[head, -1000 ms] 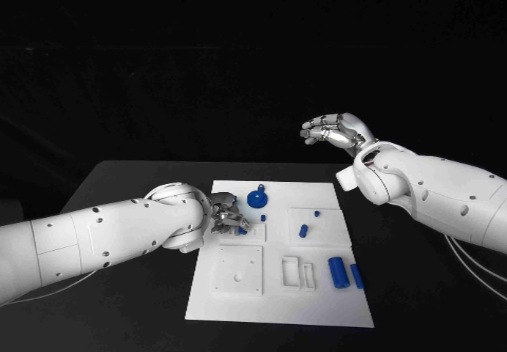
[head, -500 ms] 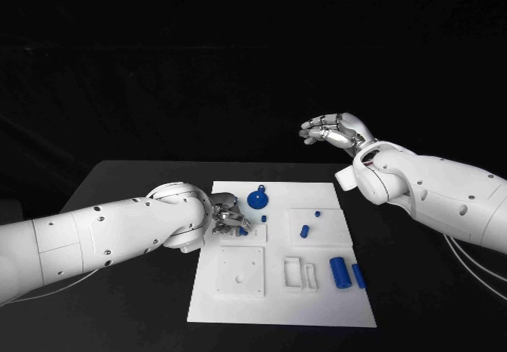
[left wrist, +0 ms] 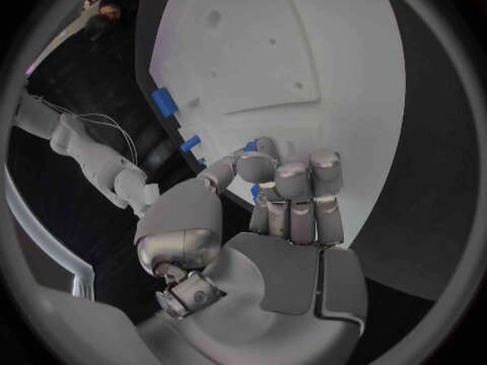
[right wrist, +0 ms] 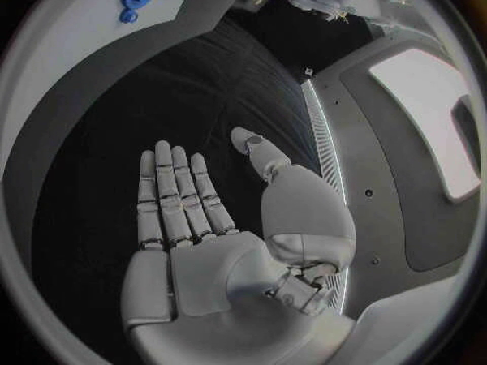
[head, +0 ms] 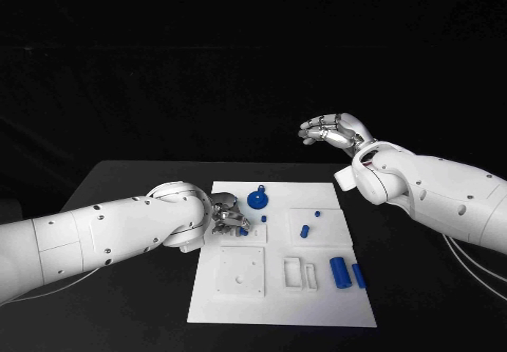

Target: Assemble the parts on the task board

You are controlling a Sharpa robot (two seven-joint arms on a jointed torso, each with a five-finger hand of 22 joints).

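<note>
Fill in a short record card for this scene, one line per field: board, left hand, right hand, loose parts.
board: white task board lying flat on the black table
left hand: silver left hand at the board's left edge, fingers curled around a small blue part
right hand: silver right hand raised off the board, fingers spread, holding nothing
loose parts: round blue disc near the far edge; large blue cylinder and thinner blue rod side by side at right

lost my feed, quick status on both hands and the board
Left hand pinching a small blue part at the task board left edge. Right hand open, raised beyond the board. Nothing in the way.
</note>
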